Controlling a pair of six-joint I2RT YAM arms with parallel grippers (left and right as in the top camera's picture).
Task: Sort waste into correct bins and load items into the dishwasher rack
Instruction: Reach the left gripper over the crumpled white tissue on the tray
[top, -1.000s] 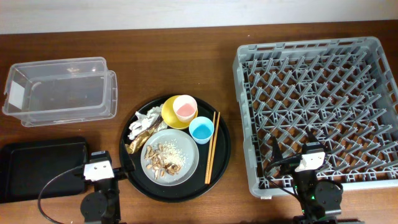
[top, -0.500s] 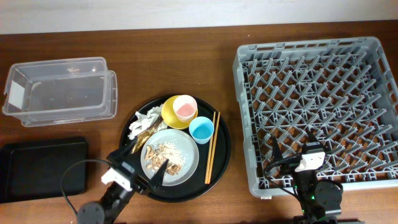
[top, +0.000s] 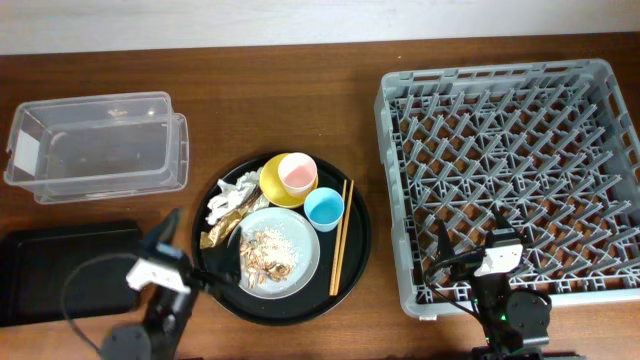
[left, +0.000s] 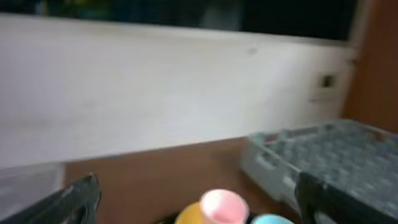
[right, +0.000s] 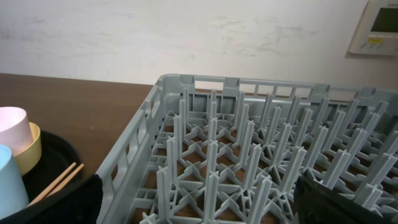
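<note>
The pale grey plate (top: 300, 262) holds white rice and brown scraps (top: 265, 258) on the round black serving tray (top: 355, 262). With it are the yellow dish (top: 270, 186), pink cup (top: 297, 173), light blue cup (top: 323, 208), chopsticks (top: 341, 237), crumpled white paper (top: 226, 200) and gold foil (top: 218, 234). My left gripper (top: 198, 252) is open and empty at the tray's left edge. Its blurred wrist view shows the pink cup (left: 222, 205) ahead of the open jaws (left: 198, 184). My right gripper (top: 470, 232) is open and empty over the grey rack's (top: 510, 90) front edge (right: 205, 155).
The clear tub (top: 100, 145) stands at the back left. The shallow black tray (top: 50, 270) lies at the front left, beside my left arm. The right wrist view shows the pink cup (right: 12, 124), blue cup (right: 7, 180) and chopsticks (right: 59, 180) at its left.
My left arm swung right toward the plate, then back left, and its open fingers now sit at the serving tray's left edge. The right arm has not moved.
</note>
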